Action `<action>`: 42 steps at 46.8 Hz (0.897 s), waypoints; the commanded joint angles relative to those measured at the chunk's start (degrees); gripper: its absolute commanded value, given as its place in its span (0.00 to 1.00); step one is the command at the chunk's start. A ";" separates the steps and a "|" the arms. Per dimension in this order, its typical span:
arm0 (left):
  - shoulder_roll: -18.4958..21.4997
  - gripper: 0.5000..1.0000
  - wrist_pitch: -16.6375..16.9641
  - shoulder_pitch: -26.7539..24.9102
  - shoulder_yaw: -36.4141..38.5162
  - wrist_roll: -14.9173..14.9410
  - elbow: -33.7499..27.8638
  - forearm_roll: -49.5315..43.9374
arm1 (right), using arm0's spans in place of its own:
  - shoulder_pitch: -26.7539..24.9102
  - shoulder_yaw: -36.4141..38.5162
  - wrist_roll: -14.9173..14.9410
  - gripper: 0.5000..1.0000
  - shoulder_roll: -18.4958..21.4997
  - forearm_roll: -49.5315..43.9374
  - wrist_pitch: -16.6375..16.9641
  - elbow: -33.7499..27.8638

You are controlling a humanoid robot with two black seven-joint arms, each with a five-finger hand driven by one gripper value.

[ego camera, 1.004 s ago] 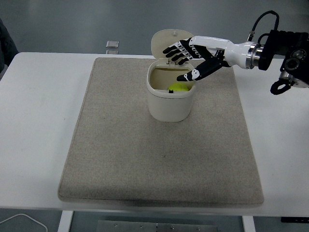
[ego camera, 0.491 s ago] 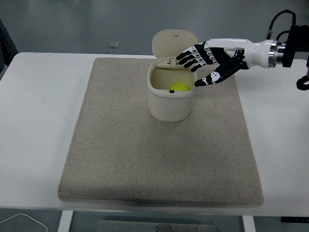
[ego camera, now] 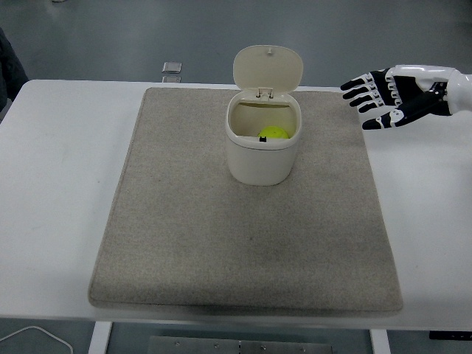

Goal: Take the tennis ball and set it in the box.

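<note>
A yellow-green tennis ball [ego camera: 274, 133] lies inside a cream box [ego camera: 259, 162] that stands on the grey mat [ego camera: 192, 221], its hinged lid [ego camera: 267, 69] standing open at the back. My right hand [ego camera: 372, 99] hovers above the table to the right of the box, clear of it, with fingers spread and holding nothing. The left arm does not show.
A small grey square object [ego camera: 172, 68] shows beyond the white table's far edge. A white cable [ego camera: 33, 333] shows at the bottom left corner.
My right hand has pulled away from over the box opening toward the right edge of the picture. The ball stays in the box.
</note>
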 commanded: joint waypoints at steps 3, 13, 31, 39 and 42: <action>0.00 0.98 -0.06 -0.08 0.06 -0.04 0.00 0.01 | -1.65 -0.09 0.01 0.78 -0.16 7.19 -0.01 -2.80; 0.00 0.98 -0.06 0.01 0.06 -0.04 0.00 0.01 | -4.11 0.00 0.54 0.78 0.54 18.00 -0.01 -10.09; 0.00 0.98 0.03 0.01 -0.03 -0.04 0.00 -0.08 | -5.42 1.58 0.98 0.79 12.66 34.45 -8.98 -22.23; 0.00 0.98 -0.06 0.01 -0.03 -0.04 0.00 0.01 | -6.39 4.65 1.07 0.81 17.24 34.54 -13.38 -22.41; 0.00 0.98 0.03 -0.08 -0.03 -0.04 0.00 0.01 | -7.27 7.11 1.07 0.82 18.64 34.62 -14.00 -22.41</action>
